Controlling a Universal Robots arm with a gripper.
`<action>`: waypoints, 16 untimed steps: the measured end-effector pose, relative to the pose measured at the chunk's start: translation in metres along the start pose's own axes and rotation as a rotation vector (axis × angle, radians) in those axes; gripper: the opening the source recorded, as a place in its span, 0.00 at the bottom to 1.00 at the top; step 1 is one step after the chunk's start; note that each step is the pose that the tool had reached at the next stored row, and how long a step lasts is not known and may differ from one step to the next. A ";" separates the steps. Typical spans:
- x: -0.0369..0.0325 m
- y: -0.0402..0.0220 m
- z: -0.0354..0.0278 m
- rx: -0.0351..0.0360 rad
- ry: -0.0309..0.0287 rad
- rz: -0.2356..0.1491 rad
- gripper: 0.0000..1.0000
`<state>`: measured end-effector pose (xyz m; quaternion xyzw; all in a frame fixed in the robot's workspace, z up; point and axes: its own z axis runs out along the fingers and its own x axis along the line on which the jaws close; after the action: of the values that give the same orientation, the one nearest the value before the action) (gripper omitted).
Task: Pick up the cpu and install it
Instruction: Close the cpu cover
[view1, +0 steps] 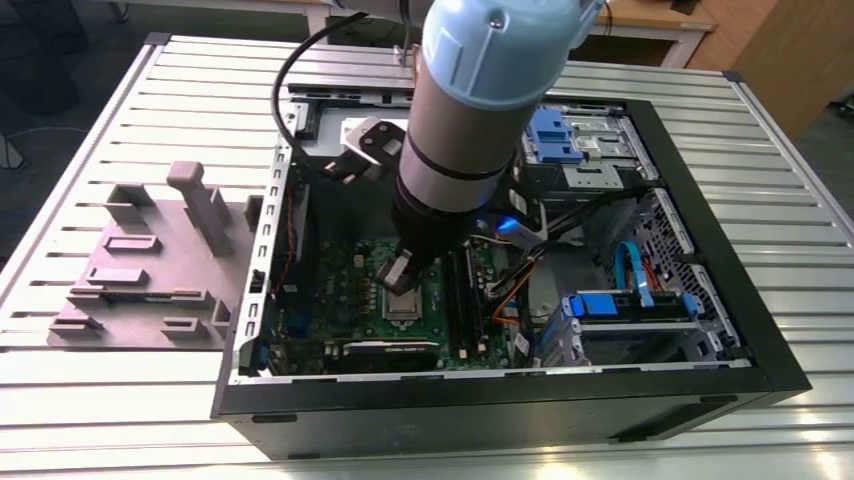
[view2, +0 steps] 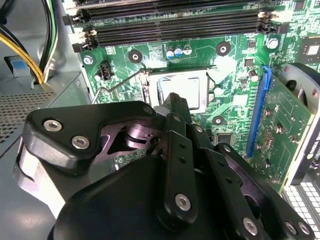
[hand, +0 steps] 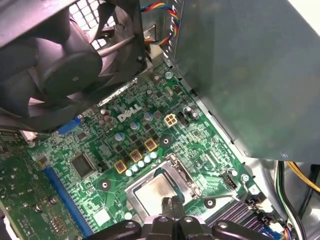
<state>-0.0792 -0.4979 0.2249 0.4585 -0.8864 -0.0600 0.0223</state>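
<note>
The cpu (view2: 186, 89) lies flat in the motherboard socket (view2: 150, 82), its silvery top showing inside the metal frame; it is also seen as the cpu (hand: 154, 192) in the first wrist view. My gripper (view2: 175, 98) hangs just above the cpu's near edge, its two black fingers pressed together with nothing visible between them. The first wrist view has the gripper (hand: 170, 202) at the cpu's edge. In the exterior view my gripper (view1: 396, 279) reaches down into the open computer case (view1: 694, 250), over the socket (view1: 408, 302).
Memory slots (view2: 175, 25) run along one side of the socket, a blue card slot (view2: 261, 107) along another. A thin socket lever (view2: 114, 86) sticks out. A black fan (hand: 65, 65) and a grey metal box (hand: 250, 65) rise nearby. A grey fixture (view1: 147, 260) sits on the table at the exterior view's left.
</note>
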 end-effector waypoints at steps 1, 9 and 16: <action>0.0010 0.0004 0.0000 0.0015 -0.0010 0.000 0.10; 0.0056 -0.0001 0.0002 0.0074 -0.0053 -0.001 0.10; 0.0056 0.0003 -0.0016 0.0073 -0.0054 -0.001 0.10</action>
<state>-0.0825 -0.5024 0.2264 0.4588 -0.8864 -0.0580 0.0181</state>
